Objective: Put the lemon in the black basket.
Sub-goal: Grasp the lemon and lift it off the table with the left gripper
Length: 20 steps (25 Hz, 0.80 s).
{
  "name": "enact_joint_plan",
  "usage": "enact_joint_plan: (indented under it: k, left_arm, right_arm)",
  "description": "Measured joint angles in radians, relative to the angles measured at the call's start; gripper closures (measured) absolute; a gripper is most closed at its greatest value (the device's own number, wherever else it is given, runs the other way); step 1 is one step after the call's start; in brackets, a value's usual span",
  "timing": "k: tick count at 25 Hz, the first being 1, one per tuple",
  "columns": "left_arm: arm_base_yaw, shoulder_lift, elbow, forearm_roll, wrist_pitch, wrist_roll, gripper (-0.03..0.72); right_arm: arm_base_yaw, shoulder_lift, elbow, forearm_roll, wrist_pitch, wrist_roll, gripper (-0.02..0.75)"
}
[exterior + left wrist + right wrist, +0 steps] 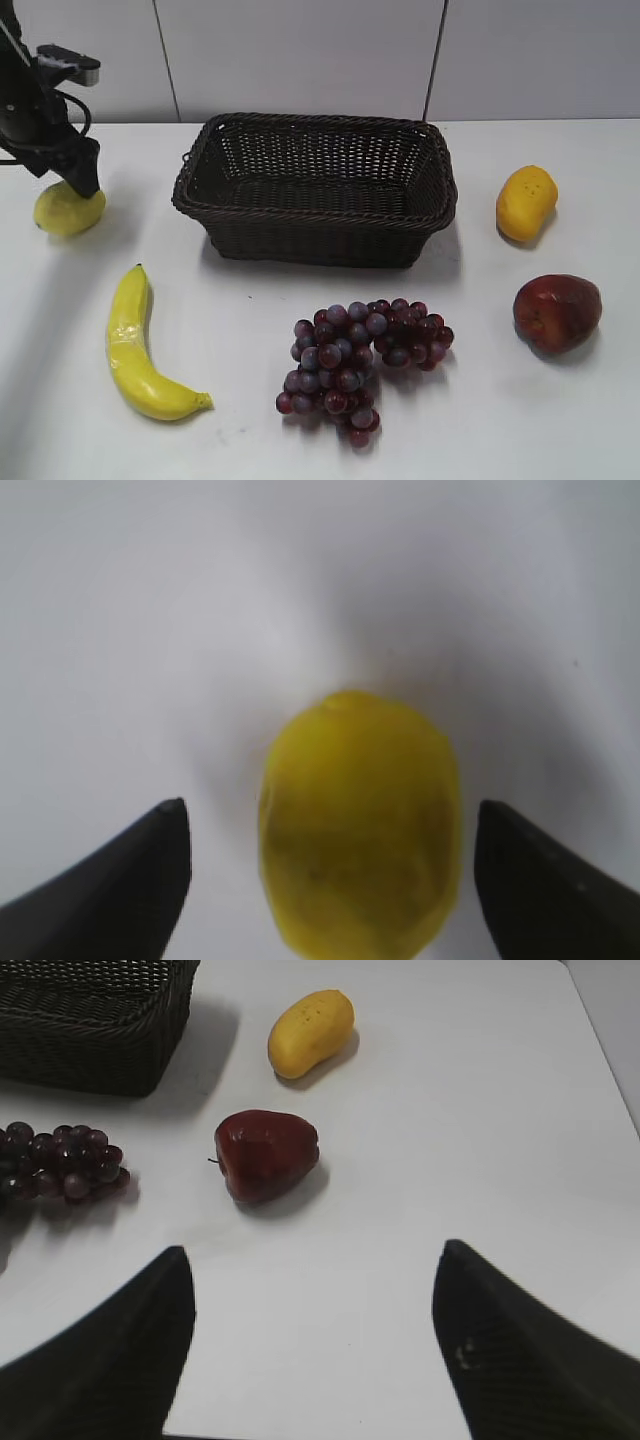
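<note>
I see left pincer (330,880) apart, straddling the lemon (358,825) | lemon on worktop (300,430), at 9 o'clock of black basket (316,187), well apart | right pincer (312,1350) apart, holding nothing

Bare table (120,630) lies all round the left tool (330,880). Only the lemon (358,825) sits between its fingers.

Dark woven wicker black basket (316,185), braided rim; smooth waxy lemon (358,825); matt white table (500,400)
</note>
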State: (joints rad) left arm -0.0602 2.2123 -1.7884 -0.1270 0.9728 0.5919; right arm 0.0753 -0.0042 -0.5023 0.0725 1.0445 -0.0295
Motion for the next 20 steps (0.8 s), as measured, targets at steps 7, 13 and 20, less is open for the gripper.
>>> enact_joint_plan:
  k: [7,13,20]
  left_arm:
    - [0.0,0.081,-0.004,-0.003,0.044,0.001,0.051]
    - [0.0,0.082,-0.013,-0.003,0.09,-0.007,0.142]
    - [-0.005,0.005,-0.118,-0.004,0.153,-0.015,0.142]
  right_arm:
    - [0.0,0.0,0.0,0.0,0.0,0.0,0.176]
    - [0.0,0.0,0.0,0.0,0.0,0.0,0.176]
    - [0.0,0.0,0.0,0.0,0.0,0.0,0.176]
